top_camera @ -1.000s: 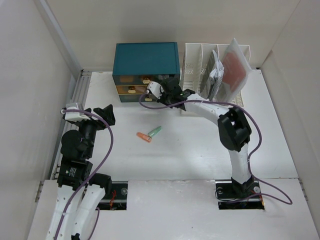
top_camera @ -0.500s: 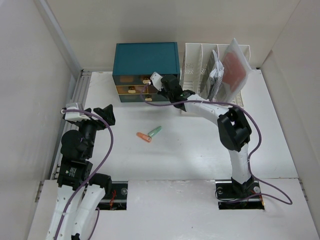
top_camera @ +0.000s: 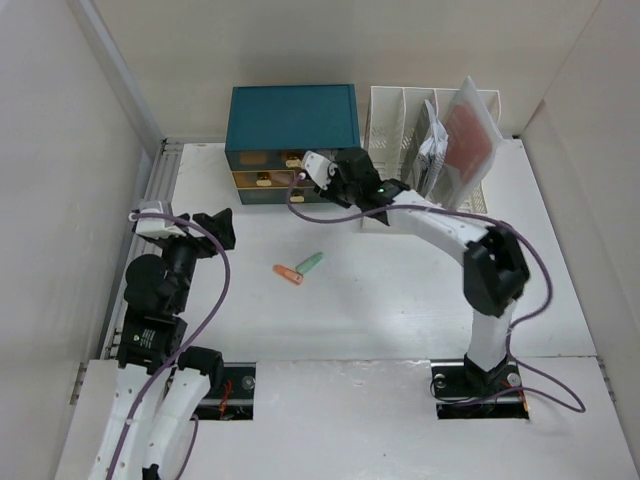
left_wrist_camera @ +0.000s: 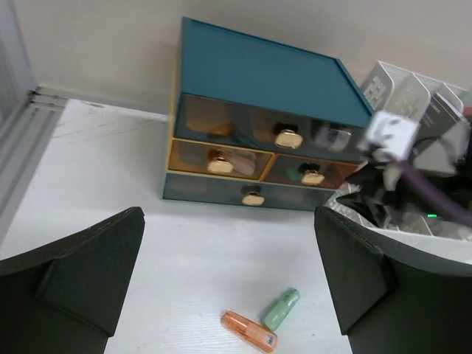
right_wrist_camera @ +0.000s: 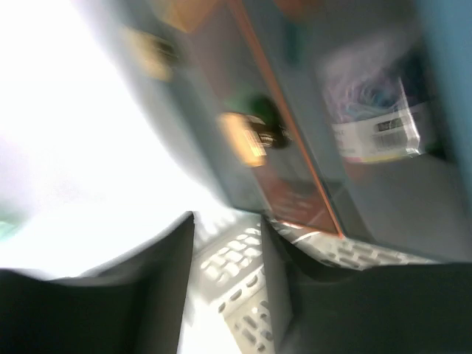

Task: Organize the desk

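Desk [top_camera: 400, 290] fills the middle of the overhead view, under both arms. Left gripper [top_camera: 212, 230] at 9 o'clock, jaws wide, empty. Right gripper [right_wrist_camera: 227, 228] at 12, right by teal cabinet [top_camera: 292, 115] drawers, jaws narrowly apart, holding nothing. Orange tube [top_camera: 288, 273] and green tube [top_camera: 311, 263] near centre.

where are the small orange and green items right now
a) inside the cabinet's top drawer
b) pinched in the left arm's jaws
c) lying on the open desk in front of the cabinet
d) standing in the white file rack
c: the small orange item and the small green item lie next to each other on the bare desk, in front of the teal drawer cabinet.
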`<state>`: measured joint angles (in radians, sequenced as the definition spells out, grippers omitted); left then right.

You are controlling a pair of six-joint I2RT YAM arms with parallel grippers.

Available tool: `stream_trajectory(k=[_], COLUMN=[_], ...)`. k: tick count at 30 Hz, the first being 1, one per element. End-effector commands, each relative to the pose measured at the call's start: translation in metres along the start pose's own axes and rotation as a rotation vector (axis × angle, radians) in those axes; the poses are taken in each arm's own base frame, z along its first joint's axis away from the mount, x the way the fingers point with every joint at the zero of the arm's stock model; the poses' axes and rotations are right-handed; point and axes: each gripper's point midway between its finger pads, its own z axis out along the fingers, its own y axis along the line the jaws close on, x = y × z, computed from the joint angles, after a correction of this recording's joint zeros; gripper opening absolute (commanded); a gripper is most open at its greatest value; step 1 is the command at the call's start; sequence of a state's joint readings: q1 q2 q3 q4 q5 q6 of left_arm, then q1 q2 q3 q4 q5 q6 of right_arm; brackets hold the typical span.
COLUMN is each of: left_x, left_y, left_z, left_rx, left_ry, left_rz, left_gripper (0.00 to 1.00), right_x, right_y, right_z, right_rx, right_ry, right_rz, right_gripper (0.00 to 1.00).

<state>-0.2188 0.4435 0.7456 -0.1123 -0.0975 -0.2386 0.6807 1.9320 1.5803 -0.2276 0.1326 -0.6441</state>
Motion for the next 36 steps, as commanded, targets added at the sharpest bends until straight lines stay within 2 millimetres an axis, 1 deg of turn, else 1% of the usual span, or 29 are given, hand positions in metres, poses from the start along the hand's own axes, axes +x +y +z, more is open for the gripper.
stream_trajectory(k=[1, 2, 3, 4, 5, 6, 7, 8, 10, 11, 12, 13, 14, 15, 16, 17, 18, 19, 20, 21, 22, 23, 25, 28, 29, 32, 33, 35, 36], left_x=[0.01, 0.018, 0.023, 0.028, 0.038, 0.048, 0.047, 0.068, 0.083, 0.082, 0.112, 0.119, 0.115, 0.136, 0.144, 0.15, 0.168, 0.165, 0.167, 0.168, 0.173, 0.175, 0.18, 0.194, 0.211, 0.216, 0.228, 0.227, 0.233], left_y=[-0.024, -0.03, -0.038, -0.041, -0.044, -0.048, -0.053, -0.049, -0.049, -0.055, -0.048, -0.051, -0.05, -0.047, -0.051, -0.05, -0.048, -0.058, -0.062, -0.064, -0.071, -0.07, -0.074, -0.074, -0.07, -0.076, -0.071, -0.075, -0.071], left_z=[0.015, 0.019, 0.021, 0.026, 0.034, 0.038, 0.042, 0.05, 0.058, 0.064, 0.067, 0.069, 0.077, 0.087, 0.092, 0.1, 0.11, 0.117, 0.122, 0.128, 0.137, 0.143, 0.152, 0.171, 0.174, 0.183, 0.184, 0.186, 0.187], left_rx=[0.12, 0.144, 0.185, 0.191, 0.199, 0.205, 0.213, 0.188, 0.161, 0.187, 0.161, 0.172, 0.178, 0.144, 0.14, 0.12, 0.097, 0.123, 0.135, 0.136, 0.137, 0.13, 0.127, 0.113, 0.094, 0.109, 0.098, 0.125, 0.116], left_ry=[0.04, 0.066, 0.094, 0.115, 0.156, 0.192, 0.191, 0.24, 0.269, 0.237, 0.276, 0.275, 0.224, 0.268, 0.286, 0.289, 0.325, 0.318, 0.319, 0.315, 0.326, 0.325, 0.331, 0.338, 0.368, 0.357, 0.373, 0.341, 0.347], left_rz=[-0.027, -0.062, -0.087, -0.118, -0.145, -0.205, -0.248, -0.289, -0.422, -0.468, -0.507, -0.542, -0.566, -0.563, -0.547, -0.522, -0.491, -0.447, -0.427, -0.407, -0.387, -0.361, -0.349, -0.345, -0.353, -0.414, -0.431, -0.486, -0.531], left_gripper=[1.0, 1.0, 1.0, 1.0, 1.0, 1.0, 1.0, 1.0, 1.0, 0.97, 0.95, 0.92, 0.78, 0.72, 0.67, 0.61, 0.54, 0.52, 0.49, 0.49, 0.48, 0.48, 0.48, 0.5, 0.51, 0.54, 0.55, 0.55, 0.57], right_x=[-0.096, -0.102, -0.117, -0.125, -0.124, -0.129, -0.129, -0.128, -0.129, -0.127, -0.129, -0.13, -0.13, -0.126, -0.124, -0.124, -0.12, -0.116, -0.113, -0.114, -0.111, -0.104, -0.104, -0.097, -0.095, -0.089, -0.086, -0.084, -0.084], right_y=[0.016, 0.015, 0.0, -0.008, -0.014, -0.025, -0.039, -0.047, -0.058, -0.062, -0.066, -0.069, -0.07, -0.081, -0.083, -0.088, -0.093, -0.089, -0.092, -0.09, -0.092, -0.093, -0.095, -0.093, -0.094, -0.094, -0.091, -0.09, -0.089], right_z=[-0.108, -0.122, -0.152, -0.167, -0.176, -0.195, -0.204, -0.212, -0.236, -0.244, -0.25, -0.262, -0.269, -0.274, -0.277, -0.291, -0.294, -0.294, -0.301, -0.305, -0.308, -0.306, -0.318, -0.316, -0.318, -0.318, -0.314, -0.312, -0.312], right_rx=[-0.252, -0.247, -0.201, -0.174, -0.148, -0.11, -0.064, -0.049, -0.056, -0.094, -0.112, -0.125, -0.141, -0.119, -0.115, -0.091, -0.068, -0.072, -0.055, -0.062, -0.055, -0.046, -0.034, -0.052, -0.047, -0.05, -0.059, -0.07, -0.074], right_ry=[-0.398, -0.447, -0.511, -0.546, -0.546, -0.566, -0.566, -0.574, -0.62, -0.643, -0.658, -0.678, -0.693, -0.708, -0.73, -0.756, -0.758, -0.752, -0.758, -0.77, -0.77, -0.763, -0.785, -0.78, -0.787, -0.785, -0.776, -0.776, -0.776], right_rz=[-0.066, -0.061, -0.055, -0.058, -0.043, -0.011, 0.017, 0.045, 0.128, 0.139, 0.152, 0.201, 0.224, 0.246, 0.262, 0.262, 0.264, 0.266, 0.265, 0.268, 0.268, 0.284, 0.284, 0.309, 0.304, 0.311, 0.325, 0.322, 0.332], right_gripper=[0.51, 0.63, 0.86, 0.95, 1.0, 1.0, 1.0, 1.0, 1.0, 1.0, 1.0, 1.0, 0.96, 0.91, 0.86, 0.76, 0.72, 0.68, 0.61, 0.59, 0.59, 0.59, 0.59, 0.59, 0.59, 0.59, 0.59, 0.59, 0.59])
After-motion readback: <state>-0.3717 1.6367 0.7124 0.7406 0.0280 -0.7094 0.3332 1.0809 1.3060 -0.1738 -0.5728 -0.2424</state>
